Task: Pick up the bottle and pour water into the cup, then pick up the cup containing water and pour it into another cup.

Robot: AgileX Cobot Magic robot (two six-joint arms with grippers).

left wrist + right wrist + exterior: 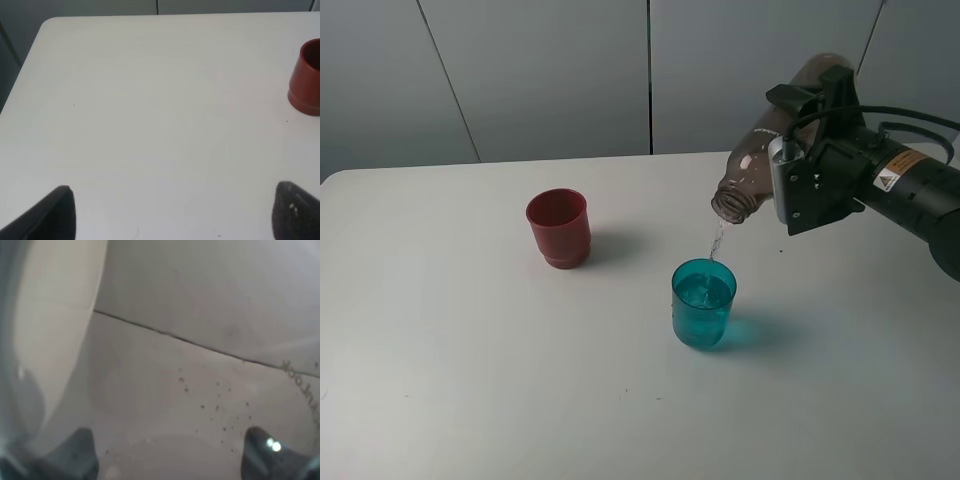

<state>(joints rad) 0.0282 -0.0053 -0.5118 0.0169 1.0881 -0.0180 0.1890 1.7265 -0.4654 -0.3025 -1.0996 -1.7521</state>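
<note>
A white table (440, 380) fills most of the high camera's view, with a pale grey panelled wall (540, 70) behind it.

A black robot arm (910, 195) enters from 3 o'clock. Its right gripper (812, 110) is clamped around the body of a tall, smoky grey-brown bottle (755, 170). The bottle is held in the air and tipped steeply, with its base up toward 1 o'clock and its ridged neck pointing down toward 7 o'clock. A thin stream of water (717, 240) falls from the mouth.

The stream lands in a translucent teal cup (703, 305), which stands upright on the table at about 5 o'clock from the centre of the view. The bottle mouth hangs just above the cup's rim on its 1 o'clock side, not touching it. Water shows inside the cup.

An opaque dark red cup (559, 228) stands upright at about 10 o'clock from the teal cup, well apart from it.

In the right wrist camera, the bottle's cloudy wall (175, 390) fills the picture at close range, between two dark fingertips (75, 452).

The left wrist camera looks down on bare table. The left gripper (172, 215) has its two dark fingertips (55, 215) spread wide apart with nothing between them. The red cup (307, 80) sits at the edge of that picture, far from the fingertips.
</note>
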